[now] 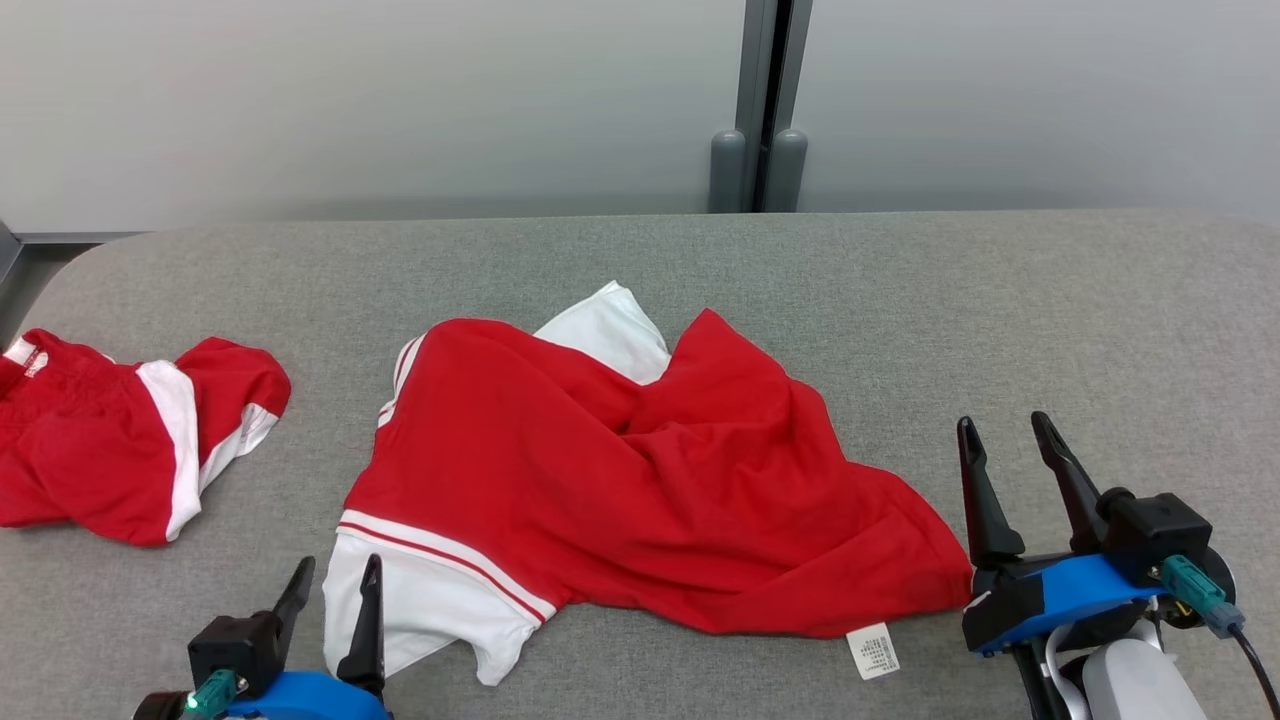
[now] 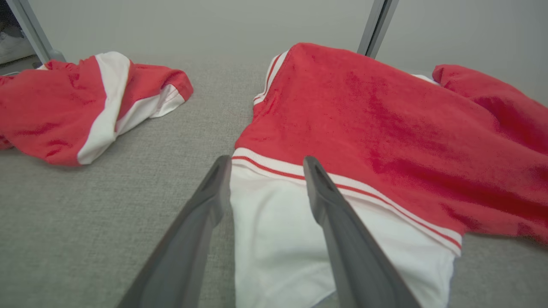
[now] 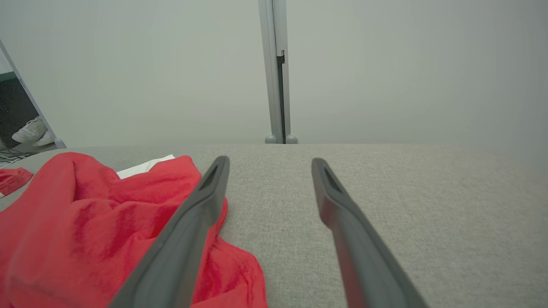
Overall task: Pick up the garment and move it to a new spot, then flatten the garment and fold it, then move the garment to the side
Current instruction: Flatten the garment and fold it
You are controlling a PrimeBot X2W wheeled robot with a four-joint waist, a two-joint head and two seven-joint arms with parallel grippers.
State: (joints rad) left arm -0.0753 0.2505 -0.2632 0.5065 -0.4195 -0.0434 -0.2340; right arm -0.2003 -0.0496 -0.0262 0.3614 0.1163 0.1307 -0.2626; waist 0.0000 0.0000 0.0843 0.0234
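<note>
Two claws frame the garment (image 1: 640,480), one at each end, and that is what my coming move turns on. The red shirt lies rumpled in the middle of the grey table (image 1: 1000,300), its long axis running roughly across me from left to right, with the right end drawn a little nearer to me.

My left gripper (image 1: 338,568) is released, with its fingers standing apart. The white sleeve (image 1: 420,590) lies directly ahead of and beneath it. In my left wrist view, the sleeve's left edge runs up between the two fingers, and the striped seam sits just past their tips. I think the fingers hover over the cloth rather than press on it, but that view is too flat for me to be sure.

My right gripper (image 1: 1002,422) is released too, with its jaws wide. It stands just beside the shirt's right hem. The cloth lies to its left and the table ahead of it is bare. The care label (image 1: 873,650) pokes out of the near edge, between my two claws and closer to the right one.

My left claw is the nearer one, already over the fabric. To flatten the shirt, I judge that each claw should take its own end and pull outward along that long axis. A second red-and-white piece (image 1: 120,450) lies well apart at the far left.
</note>
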